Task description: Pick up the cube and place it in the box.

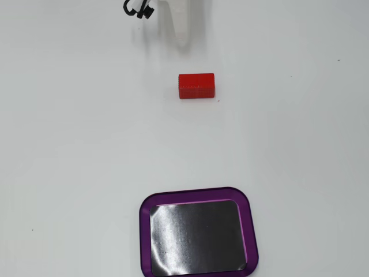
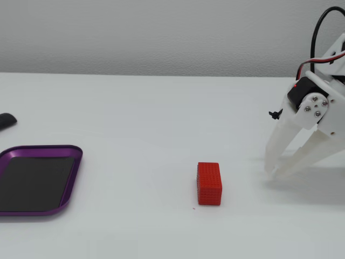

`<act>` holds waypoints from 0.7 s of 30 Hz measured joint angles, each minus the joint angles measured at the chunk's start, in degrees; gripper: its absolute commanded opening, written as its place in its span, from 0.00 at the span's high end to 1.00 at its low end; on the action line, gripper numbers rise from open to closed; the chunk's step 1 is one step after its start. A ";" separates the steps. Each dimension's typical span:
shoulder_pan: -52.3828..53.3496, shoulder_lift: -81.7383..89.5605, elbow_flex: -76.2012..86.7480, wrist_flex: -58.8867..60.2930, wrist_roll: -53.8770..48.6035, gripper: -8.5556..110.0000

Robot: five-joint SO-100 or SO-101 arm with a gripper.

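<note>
The red cube lies on the white table, its long side across a fixed view; it also shows from the side. The box is a purple-rimmed tray with a glossy black floor, empty, at the bottom of that view and at the left of the other fixed view. My white gripper hangs at the right, tips together just above the table and empty, well to the right of the cube. From above, the gripper is beyond the cube at the top edge.
A small black object lies at the far left behind the tray. A black cable part shows beside the arm at the top. A grey wall stands behind the table.
</note>
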 measured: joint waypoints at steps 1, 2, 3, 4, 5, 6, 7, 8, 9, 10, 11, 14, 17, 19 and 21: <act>0.00 0.00 0.00 0.00 0.00 0.93; 0.00 0.00 0.00 0.00 0.00 0.93; 0.00 0.00 0.00 0.00 0.00 0.93; 0.00 0.00 0.00 0.00 0.00 0.93; 0.00 0.00 0.00 0.00 0.00 0.93; 0.00 0.00 0.00 0.00 0.00 0.93; 0.00 0.00 0.00 0.00 0.00 0.93; 0.00 0.00 0.00 0.00 0.00 0.93; 0.00 0.00 0.00 0.00 0.00 0.93; 0.00 0.00 0.00 0.00 0.00 0.93; 0.00 0.00 0.00 0.00 0.00 0.93; 0.00 0.00 0.00 0.00 0.00 0.93; 0.00 0.00 0.00 0.00 0.00 0.93; 0.00 0.00 -0.62 0.00 0.00 0.93; 0.00 0.00 -3.69 0.00 0.09 0.93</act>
